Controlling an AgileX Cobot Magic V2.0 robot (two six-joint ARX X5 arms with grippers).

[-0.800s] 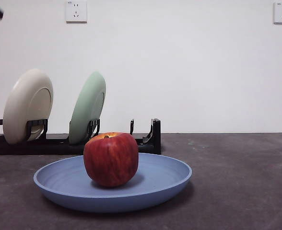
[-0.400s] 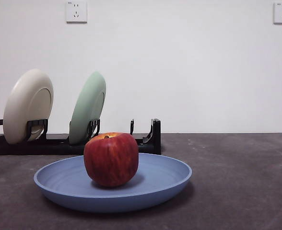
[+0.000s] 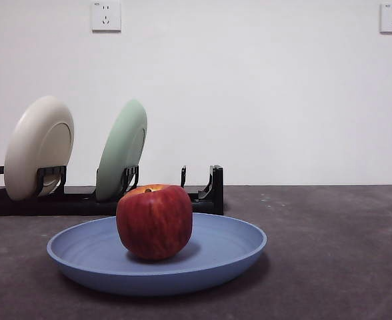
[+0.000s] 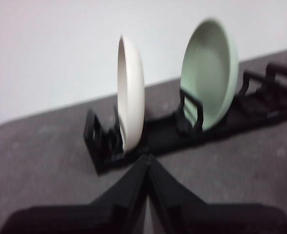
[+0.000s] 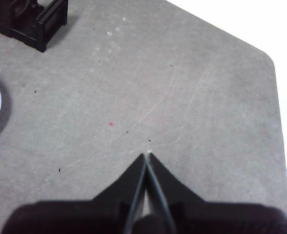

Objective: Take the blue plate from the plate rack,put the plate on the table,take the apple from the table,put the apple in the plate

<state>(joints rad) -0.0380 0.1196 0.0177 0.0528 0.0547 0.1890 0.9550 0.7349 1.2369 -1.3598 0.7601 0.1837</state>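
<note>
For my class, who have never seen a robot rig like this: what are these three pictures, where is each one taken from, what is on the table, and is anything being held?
This is a two-armed robot at a table. One picture looks level across the table from a low front camera; the other two come from cameras on the arms' wrists. In front, a red apple sits in a blue plate. Behind, a black plate rack holds a cream plate and a pale green plate upright. The black wedges are the grippers: the left gripper faces the rack, the right gripper hangs over bare table. Both are shut and hold nothing.
</note>
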